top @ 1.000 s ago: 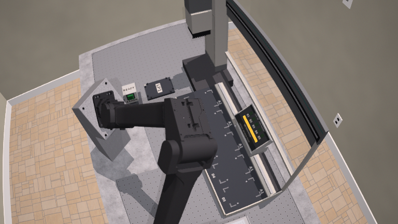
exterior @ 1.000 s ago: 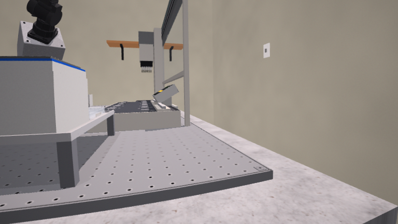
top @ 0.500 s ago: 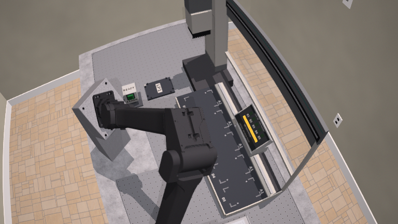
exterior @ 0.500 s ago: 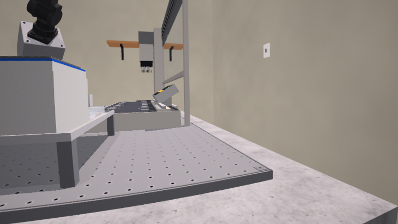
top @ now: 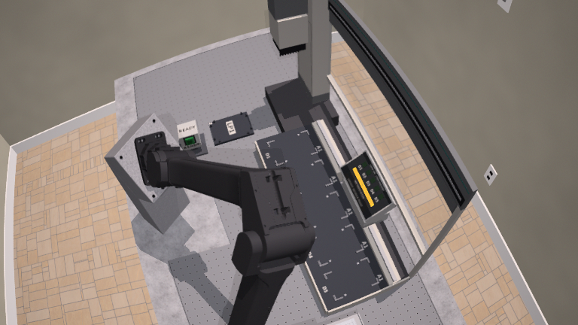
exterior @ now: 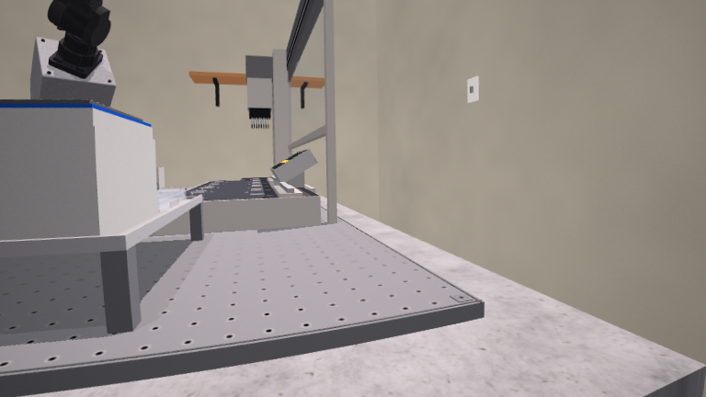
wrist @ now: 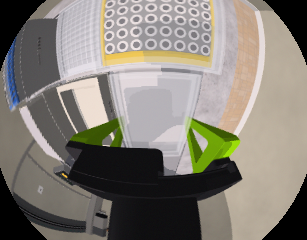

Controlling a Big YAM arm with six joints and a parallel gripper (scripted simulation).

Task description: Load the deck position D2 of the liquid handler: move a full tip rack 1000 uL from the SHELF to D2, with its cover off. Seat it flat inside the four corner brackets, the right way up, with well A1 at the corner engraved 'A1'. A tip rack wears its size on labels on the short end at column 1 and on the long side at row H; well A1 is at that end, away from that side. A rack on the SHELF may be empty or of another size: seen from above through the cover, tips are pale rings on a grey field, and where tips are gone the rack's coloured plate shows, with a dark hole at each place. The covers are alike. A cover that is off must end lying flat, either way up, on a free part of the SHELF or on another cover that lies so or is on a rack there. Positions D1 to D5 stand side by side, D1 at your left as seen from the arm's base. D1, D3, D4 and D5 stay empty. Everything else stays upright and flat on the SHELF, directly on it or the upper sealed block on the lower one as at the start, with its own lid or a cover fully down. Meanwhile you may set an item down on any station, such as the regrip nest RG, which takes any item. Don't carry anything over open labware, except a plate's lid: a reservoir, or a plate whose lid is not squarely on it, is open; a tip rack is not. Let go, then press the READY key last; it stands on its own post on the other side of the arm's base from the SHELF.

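The gripper (wrist: 155, 135) is clamped on a clear cover (wrist: 156, 115), hanging beside a yellow-plated tip rack (wrist: 160, 16) packed with pale rings on the shelf. Best lowered level, square to another covered rack.

Arm colour: matt black throughout, as seen on the arm (top: 204, 177) in the top view.
Link shapes: a long boxy link (top: 200, 172) is followed by a blocky housing (top: 272, 201) with rounded corners; a round joint cap (top: 247, 251) is seen at its lower side.
Housing markings: a recessed slot and raised plates are seen on the housing's upper face.
Mount: a black flange (top: 147, 155) is fixed to a slanted grey pedestal (top: 123, 151) with dark screw holes at its corners.
Claw: a black crossbar (wrist: 153, 174) is shown in the wrist view, carrying bright green fingers of angular, open-framed form.
Cables: none are visible.
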